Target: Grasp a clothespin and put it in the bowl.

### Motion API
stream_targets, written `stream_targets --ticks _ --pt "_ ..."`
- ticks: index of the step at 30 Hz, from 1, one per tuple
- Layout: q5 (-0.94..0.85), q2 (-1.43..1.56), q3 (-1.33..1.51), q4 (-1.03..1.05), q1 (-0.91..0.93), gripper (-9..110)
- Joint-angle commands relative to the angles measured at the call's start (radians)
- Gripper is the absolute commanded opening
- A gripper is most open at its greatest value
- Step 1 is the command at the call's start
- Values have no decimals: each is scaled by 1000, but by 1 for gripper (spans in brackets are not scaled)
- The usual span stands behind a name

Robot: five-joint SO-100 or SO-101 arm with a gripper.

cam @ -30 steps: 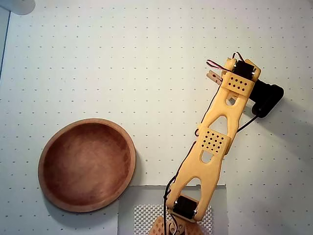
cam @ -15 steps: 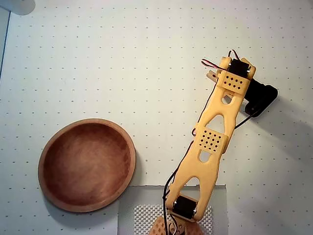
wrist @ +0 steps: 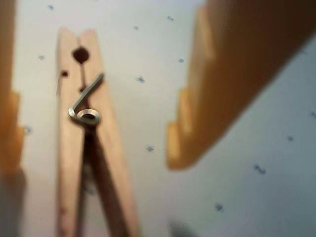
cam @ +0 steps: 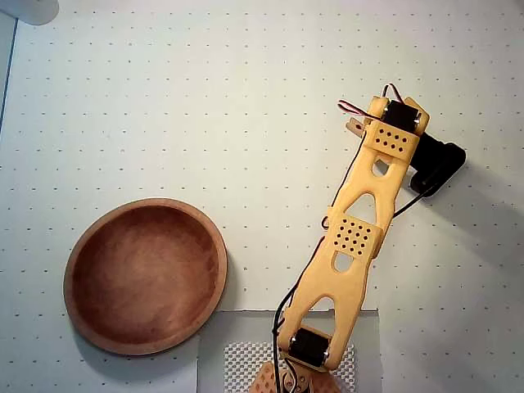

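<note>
While the fingers [wrist: 94,143] stand spread on either side, the pin [wrist: 84,133] lies flat on the bench [wrist: 148,98] between them, left of centre in the wrist view, nearer the left finger, its long axis running top to bottom along them. The bowl [cam: 146,275] sits lower left in the overhead view, well apart.

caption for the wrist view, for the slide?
Open gripper straddling a wooden clothespin that lies on the dotted white table, closer to the left finger than the right.
</note>
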Motion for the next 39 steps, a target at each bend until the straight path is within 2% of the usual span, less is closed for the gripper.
stream_targets --ticks 1,13,22,39 --pt "-2 -5 9 -11 -6 19" --pt "2 -5 9 0 -6 18" --pt "6 -6 9 0 -5 6" --pt "6 -6 8 2 0 2"
